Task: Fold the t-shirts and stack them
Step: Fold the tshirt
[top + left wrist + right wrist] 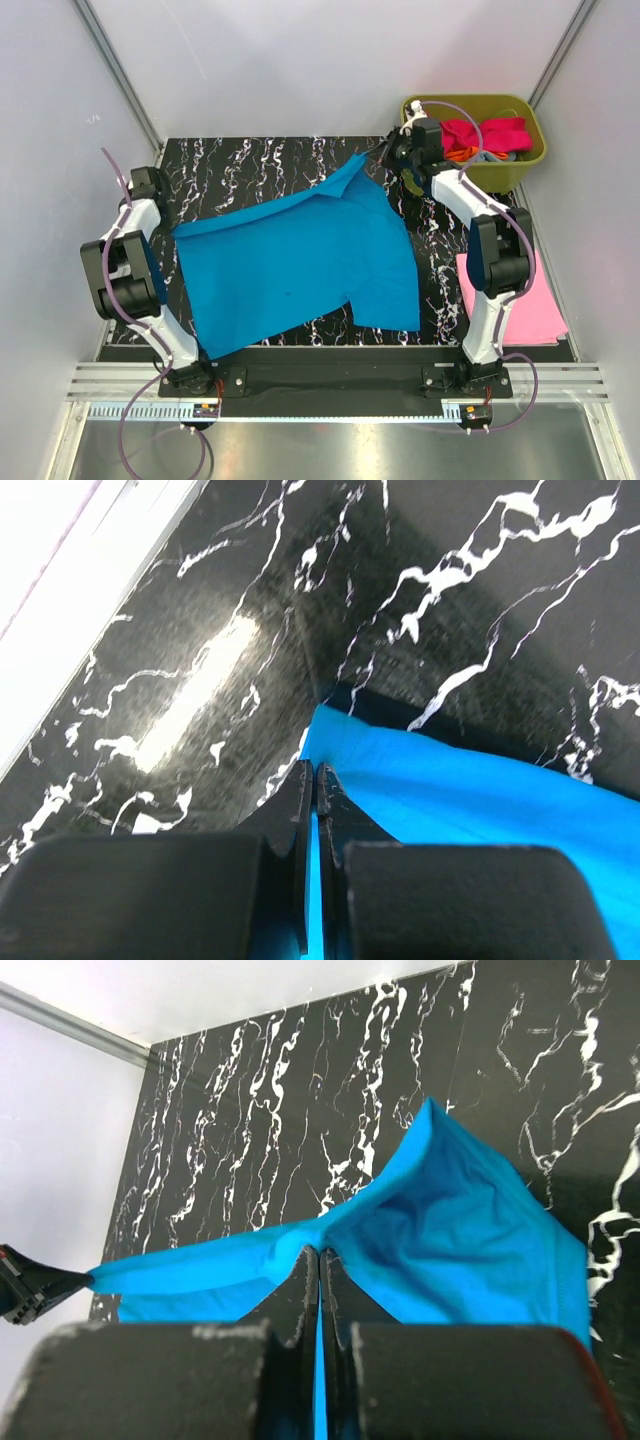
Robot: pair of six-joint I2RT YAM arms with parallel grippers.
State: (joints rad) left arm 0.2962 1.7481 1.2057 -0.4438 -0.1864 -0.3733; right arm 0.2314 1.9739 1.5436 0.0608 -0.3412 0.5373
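The left gripper [312, 772] has its two fingers pressed together with a thin strip of cyan cloth caught between them, a far left corner of the cyan-blue t-shirt [300, 260]. From that pinch the fabric runs away to the right across the black marbled table [260, 165], with a dark line of shadow under its far edge. The right gripper [318, 1256] is likewise clamped tight on the same shirt, gripping a fold at the far right side. From the right wrist camera the cloth beyond the fingers bulges up into a peaked pocket, and a taut edge stretches leftward to the left gripper's tip at the frame's left margin. From the top camera, the shirt is spread wide over the middle of the table. Its far right corner is drawn up into a point at the right gripper, and its near edge lies close to the table's near edge. Beyond the right gripper, at the table's far right corner, stands an olive-green tub [536, 152] holding a magenta t-shirt [492, 131] with a bit of orange cloth [461, 154] beside it. On the near right, partly hidden by the right arm, a light pink t-shirt [541, 312] lies flat.
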